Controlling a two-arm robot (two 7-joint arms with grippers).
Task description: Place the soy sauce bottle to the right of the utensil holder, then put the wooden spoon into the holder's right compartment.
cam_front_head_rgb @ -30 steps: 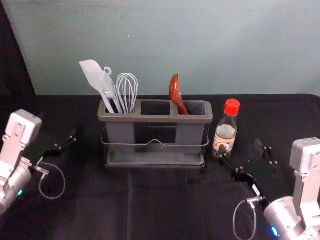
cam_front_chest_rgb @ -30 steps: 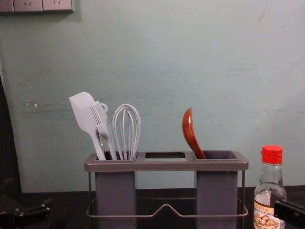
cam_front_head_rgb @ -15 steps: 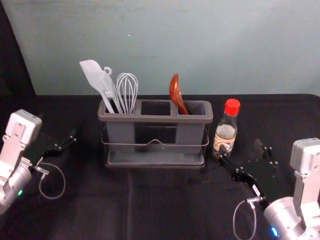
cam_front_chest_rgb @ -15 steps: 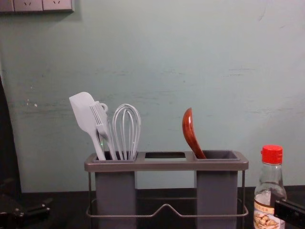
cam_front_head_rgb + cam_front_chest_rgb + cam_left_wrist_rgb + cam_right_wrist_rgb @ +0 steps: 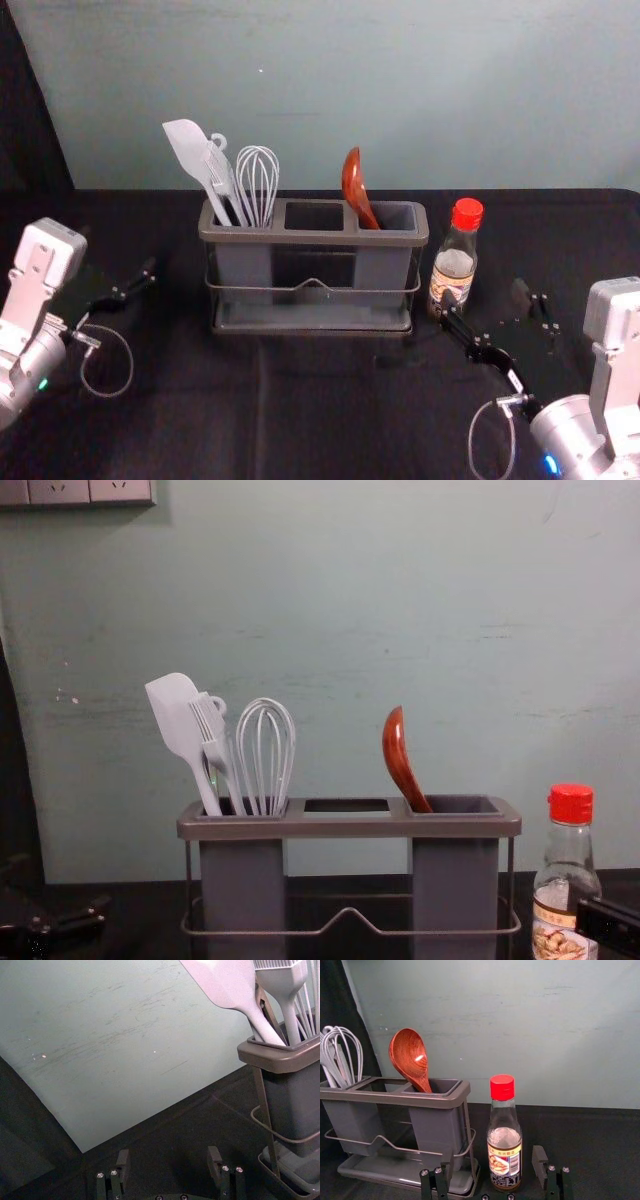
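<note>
Soy sauce bottle (image 5: 455, 264) upright, right of utensil holder (image 5: 315, 238). Wooden spoon (image 5: 354, 184) stands in holder's right compartment, tilted left. Right gripper (image 5: 484, 296) near bottle, fingers spread. Left gripper (image 5: 117, 254) parked left of holder, fingers spread.

it looks like a lab: robot arms (image 5: 568, 435), black tablecloth (image 5: 200, 420), scuffed wall (image 5: 330, 610), sockets (image 5: 60, 491).

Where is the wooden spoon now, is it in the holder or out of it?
In: the wooden spoon leans in the right compartment of the holder, its handle below the rim.
</note>
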